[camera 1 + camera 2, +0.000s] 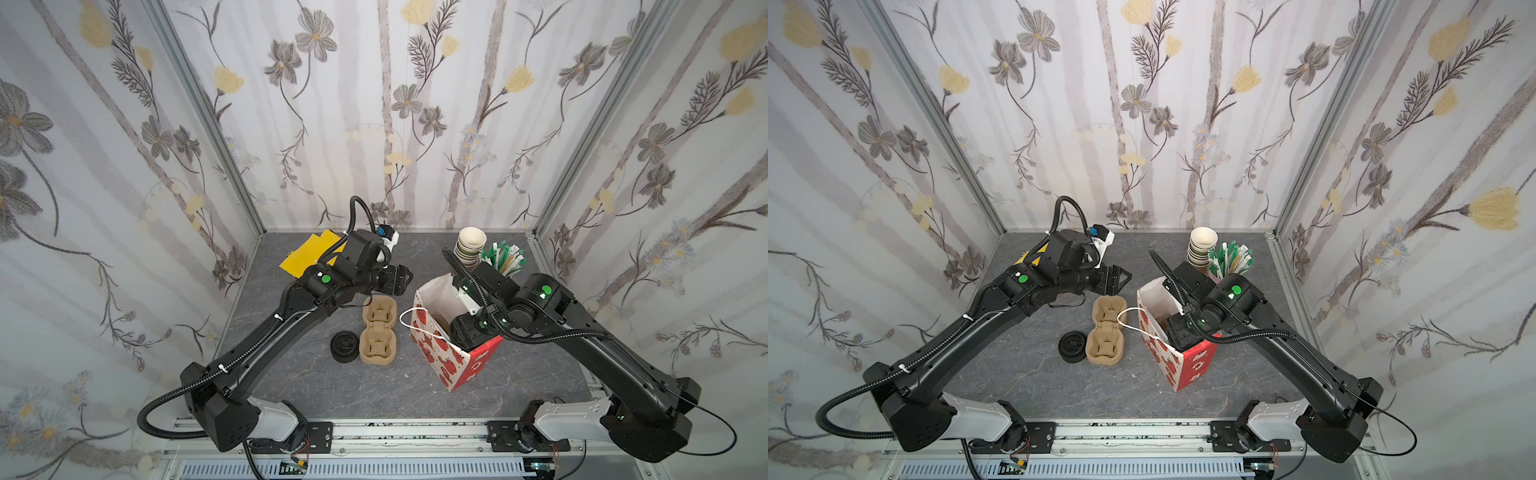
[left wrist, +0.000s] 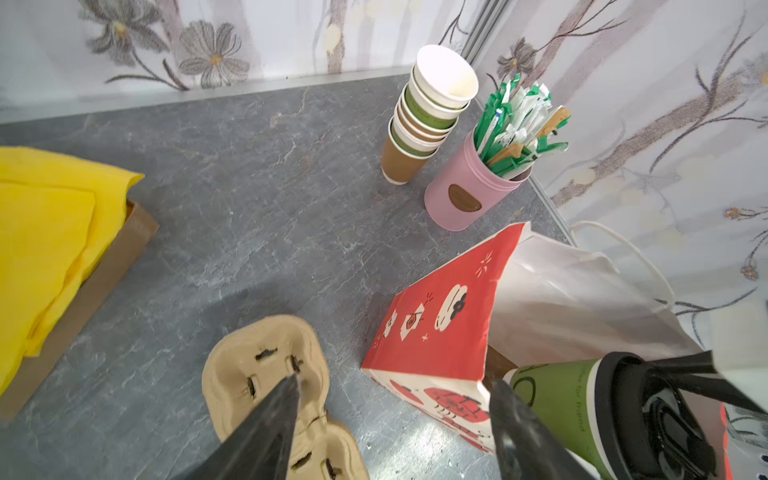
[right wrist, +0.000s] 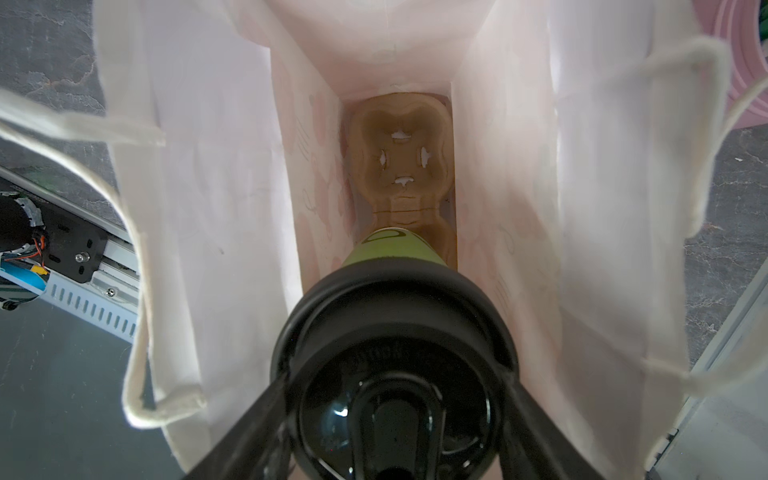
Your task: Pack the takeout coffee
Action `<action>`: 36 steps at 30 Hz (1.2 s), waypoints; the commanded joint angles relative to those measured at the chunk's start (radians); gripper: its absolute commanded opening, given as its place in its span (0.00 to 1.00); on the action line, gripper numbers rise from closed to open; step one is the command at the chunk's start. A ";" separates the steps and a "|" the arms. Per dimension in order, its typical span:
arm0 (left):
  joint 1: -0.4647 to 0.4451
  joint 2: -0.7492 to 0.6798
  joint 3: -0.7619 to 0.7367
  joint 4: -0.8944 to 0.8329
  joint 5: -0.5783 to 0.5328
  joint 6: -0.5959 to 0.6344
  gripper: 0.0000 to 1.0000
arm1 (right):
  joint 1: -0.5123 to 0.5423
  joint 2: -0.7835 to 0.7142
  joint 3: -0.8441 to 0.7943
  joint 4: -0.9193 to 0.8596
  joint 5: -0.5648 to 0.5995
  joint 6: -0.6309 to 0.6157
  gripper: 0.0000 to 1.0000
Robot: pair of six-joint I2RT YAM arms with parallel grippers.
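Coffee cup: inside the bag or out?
Inside. Right wrist view: the takeout coffee hangs between the inner walls of the paper bag, with the right gripper shut on its lid, above the cup carrier at the bottom.

**A:** A café?

**B:** No, a robot test booth dressed as one. Floral-print wall panels [image 1: 374, 104] sit in aluminium posts [image 1: 208, 116]. The left arm [image 1: 266, 345] and right arm [image 1: 615, 353] are bolted to a rail [image 1: 407, 434] in front of a grey stone-look tabletop [image 1: 299, 386].

**A:** And the café part?

**B:** A stack of paper cups [image 1: 469, 247], a pink canister [image 2: 465, 195] of stirrers, pulp cup carriers [image 1: 376, 345] and a pile of black lids [image 1: 344, 347].
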 commanded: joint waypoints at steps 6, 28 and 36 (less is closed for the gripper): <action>0.006 -0.130 -0.114 0.033 -0.001 -0.110 0.73 | -0.001 0.039 -0.014 0.021 0.028 0.001 0.65; 0.013 -0.214 -0.258 0.058 0.127 -0.109 0.70 | -0.042 0.118 -0.021 0.025 0.063 -0.064 0.67; 0.013 -0.210 -0.267 0.064 0.134 -0.109 0.70 | -0.069 0.108 -0.063 0.052 0.024 -0.076 0.67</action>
